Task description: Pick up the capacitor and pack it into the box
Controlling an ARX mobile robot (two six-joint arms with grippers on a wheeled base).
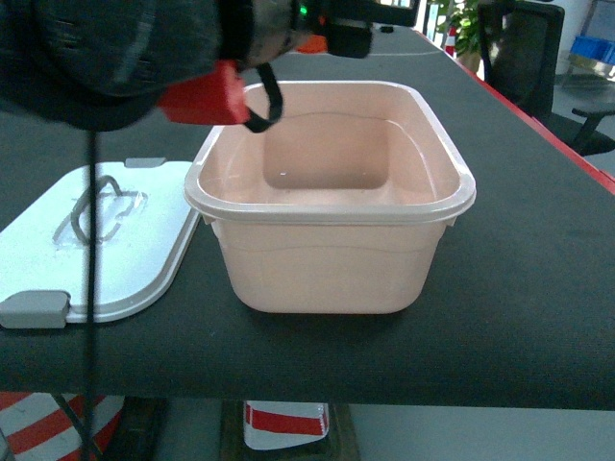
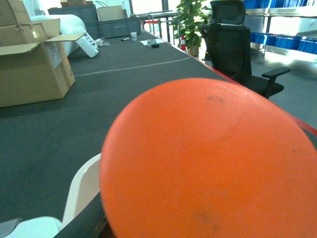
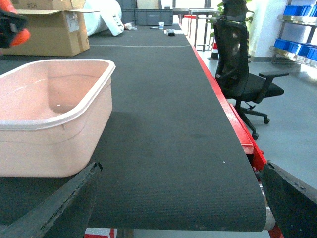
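The box is a pale pink open tub in the middle of the black table, and it looks empty inside. Its white lid lies flat to its left. My left gripper hangs over the tub's far left corner, shut on the capacitor, a round orange body that fills most of the left wrist view and hides the jaws. One dark finger shows beside the tub's rim. My right gripper stands open and empty above bare table, right of the box.
A brown cardboard carton stands far back on the table. A black office chair sits past the table's red right edge. A red and white striped cone stands on the floor under the near edge.
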